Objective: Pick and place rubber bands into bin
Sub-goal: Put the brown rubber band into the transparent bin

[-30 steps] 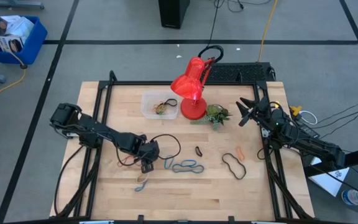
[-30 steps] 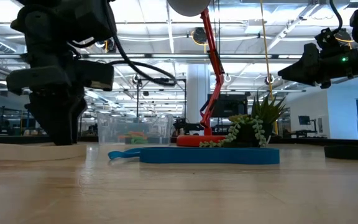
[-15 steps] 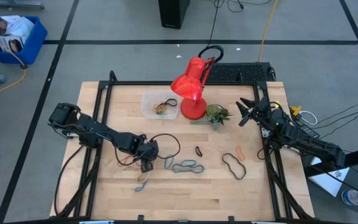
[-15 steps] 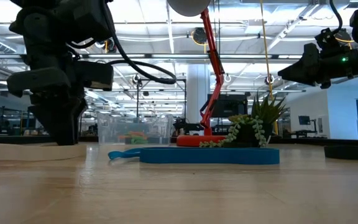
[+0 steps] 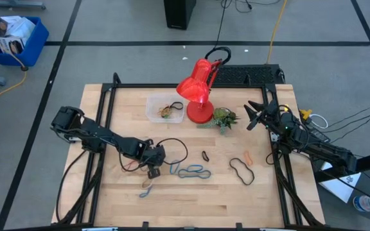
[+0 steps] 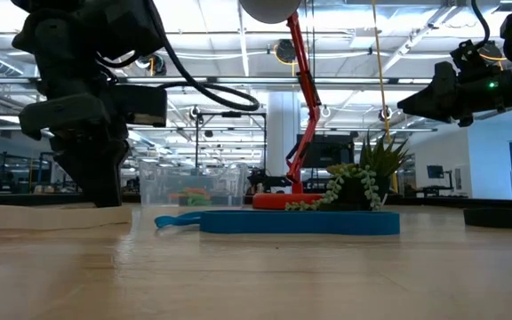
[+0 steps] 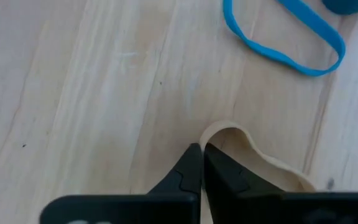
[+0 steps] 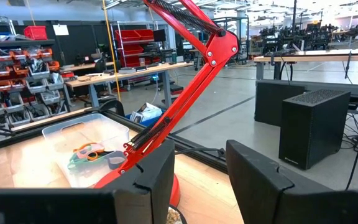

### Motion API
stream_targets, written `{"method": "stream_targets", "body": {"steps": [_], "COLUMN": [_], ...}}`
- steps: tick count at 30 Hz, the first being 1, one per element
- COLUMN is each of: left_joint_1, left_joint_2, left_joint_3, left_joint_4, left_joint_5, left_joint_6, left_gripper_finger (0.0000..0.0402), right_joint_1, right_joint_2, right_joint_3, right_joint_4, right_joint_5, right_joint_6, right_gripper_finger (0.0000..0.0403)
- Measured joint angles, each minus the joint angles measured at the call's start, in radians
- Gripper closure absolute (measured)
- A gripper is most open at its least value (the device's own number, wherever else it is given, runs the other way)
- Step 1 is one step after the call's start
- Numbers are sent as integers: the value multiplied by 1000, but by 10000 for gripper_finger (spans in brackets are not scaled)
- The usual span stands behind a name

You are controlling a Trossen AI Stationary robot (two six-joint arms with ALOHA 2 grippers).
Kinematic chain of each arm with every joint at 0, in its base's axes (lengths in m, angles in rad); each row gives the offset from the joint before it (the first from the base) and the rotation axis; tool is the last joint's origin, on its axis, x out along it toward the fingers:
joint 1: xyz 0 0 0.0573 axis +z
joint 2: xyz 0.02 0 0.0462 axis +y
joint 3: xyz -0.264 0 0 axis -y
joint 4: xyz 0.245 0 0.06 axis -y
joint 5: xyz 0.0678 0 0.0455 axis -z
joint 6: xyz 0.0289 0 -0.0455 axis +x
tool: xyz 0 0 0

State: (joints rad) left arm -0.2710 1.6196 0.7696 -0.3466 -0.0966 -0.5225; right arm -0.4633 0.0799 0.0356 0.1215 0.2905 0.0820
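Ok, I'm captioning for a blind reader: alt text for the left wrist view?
The left gripper is shut on a tan band lying on the wooden table, its dark fingers meeting at the loop's curved end. A blue band lies farther off.

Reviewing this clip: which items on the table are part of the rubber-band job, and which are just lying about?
Part of the job:
- tan rubber band, pinched by the left end effector
- blue rubber bands
- black rubber band
- orange rubber band
- clear bin, already holding some bands

Lying about:
- red desk lamp
- small plant
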Motion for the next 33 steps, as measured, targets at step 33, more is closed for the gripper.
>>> {"method": "stream_targets", "body": {"steps": [33], "left_joint_1": [43], "left_joint_2": [-845], "left_joint_3": [2], "left_joint_4": [119], "left_joint_5": [-670], "left_joint_6": [306], "left_gripper_finger": [394], "right_joint_1": [0], "right_joint_2": [1], "right_joint_3": [0], "right_joint_4": [-3], "right_joint_5": [0], "right_joint_6": [1], "right_gripper_finger": [261]}}
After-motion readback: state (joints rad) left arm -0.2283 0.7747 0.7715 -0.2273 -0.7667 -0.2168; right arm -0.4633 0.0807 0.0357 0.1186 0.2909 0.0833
